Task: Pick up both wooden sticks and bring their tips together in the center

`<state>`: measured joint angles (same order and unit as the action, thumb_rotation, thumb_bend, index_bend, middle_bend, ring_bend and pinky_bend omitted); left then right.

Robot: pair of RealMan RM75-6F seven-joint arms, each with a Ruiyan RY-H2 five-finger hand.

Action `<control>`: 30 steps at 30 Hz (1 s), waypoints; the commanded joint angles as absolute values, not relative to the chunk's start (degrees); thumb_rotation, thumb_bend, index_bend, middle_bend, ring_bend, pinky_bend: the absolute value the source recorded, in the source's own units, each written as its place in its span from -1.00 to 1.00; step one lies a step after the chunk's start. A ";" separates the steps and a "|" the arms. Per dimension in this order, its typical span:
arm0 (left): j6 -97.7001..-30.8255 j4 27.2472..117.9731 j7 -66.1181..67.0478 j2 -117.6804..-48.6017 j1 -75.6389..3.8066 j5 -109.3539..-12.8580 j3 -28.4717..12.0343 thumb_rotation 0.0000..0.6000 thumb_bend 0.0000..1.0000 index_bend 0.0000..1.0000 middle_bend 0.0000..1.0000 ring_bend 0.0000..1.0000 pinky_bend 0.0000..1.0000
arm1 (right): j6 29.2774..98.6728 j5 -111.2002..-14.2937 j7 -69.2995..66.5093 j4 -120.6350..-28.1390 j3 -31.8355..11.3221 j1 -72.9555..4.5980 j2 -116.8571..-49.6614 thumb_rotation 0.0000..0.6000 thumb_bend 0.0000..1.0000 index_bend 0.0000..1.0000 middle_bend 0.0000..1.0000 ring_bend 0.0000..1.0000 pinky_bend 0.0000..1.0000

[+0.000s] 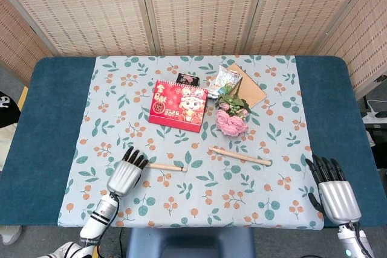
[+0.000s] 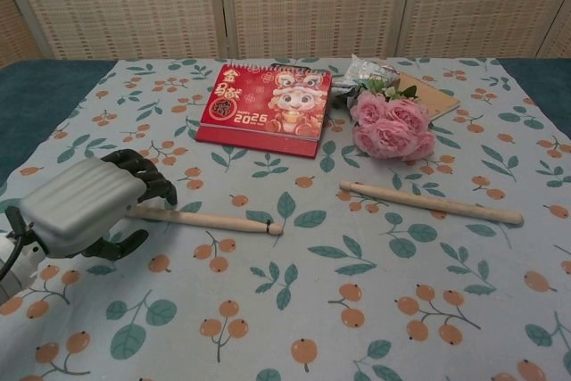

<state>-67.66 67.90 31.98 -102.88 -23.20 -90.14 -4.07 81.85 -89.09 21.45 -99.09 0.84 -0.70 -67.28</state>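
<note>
Two wooden sticks lie on the floral cloth. The left stick point(image 1: 166, 167) point(image 2: 210, 219) lies nearly level, its outer end hidden under my left hand point(image 1: 125, 176) point(image 2: 85, 205). That hand is down at the stick's end, fingers curled above it and thumb below; I see no firm grip. The right stick point(image 1: 240, 156) point(image 2: 433, 202) rests alone in front of the pink flowers. My right hand point(image 1: 332, 191) is at the near right table edge with fingers spread, holding nothing, and it does not show in the chest view.
Behind the sticks are a red 2026 calendar point(image 1: 179, 105) point(image 2: 266, 107), a pink flower bunch point(image 1: 232, 121) point(image 2: 390, 127), a snack packet point(image 1: 224, 80), a brown notebook point(image 1: 249, 90) and a small dark object point(image 1: 188, 80). Bamboo screens stand behind the table.
</note>
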 commanded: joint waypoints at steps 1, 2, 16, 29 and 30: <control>-67.67 67.15 32.82 -103.29 -23.52 -89.73 -4.05 1.00 -0.17 -0.39 -0.34 -0.63 -0.73 | 81.85 -89.03 21.58 -99.11 0.90 -0.75 -67.32 1.00 -0.47 -1.00 -1.00 -1.00 -1.00; -67.49 66.78 33.26 -103.52 -23.66 -89.37 -4.09 1.00 -0.17 -0.38 -0.31 -0.62 -0.73 | 81.88 -89.02 21.62 -99.13 0.93 -0.76 -67.32 1.00 -0.47 -1.00 -1.00 -1.00 -1.00; -67.10 61.55 33.99 -105.47 -25.40 -87.91 -3.68 1.00 -0.17 -0.17 -0.11 -0.52 -0.74 | 81.94 -89.04 20.95 -99.48 1.40 -0.94 -66.75 1.00 -0.48 -1.00 -1.00 -1.00 -1.00; -69.41 58.44 32.33 -106.75 -25.75 -88.28 -2.90 1.00 -0.08 0.36 0.41 -0.24 -0.74 | 82.16 -88.68 21.46 -99.11 1.37 -1.04 -67.28 1.00 -0.48 -1.00 -1.00 -1.00 -1.00; -70.12 58.19 31.45 -106.82 -25.75 -88.74 -2.78 1.00 -0.06 0.43 0.47 -0.20 -0.74 | 82.02 -88.53 21.76 -98.93 1.34 -1.10 -67.52 1.00 -0.48 -1.00 -1.00 -1.00 -1.00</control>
<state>-69.10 58.62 32.62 -106.64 -25.77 -88.06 -2.99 82.10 -88.66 21.55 -99.08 1.40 -1.05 -67.32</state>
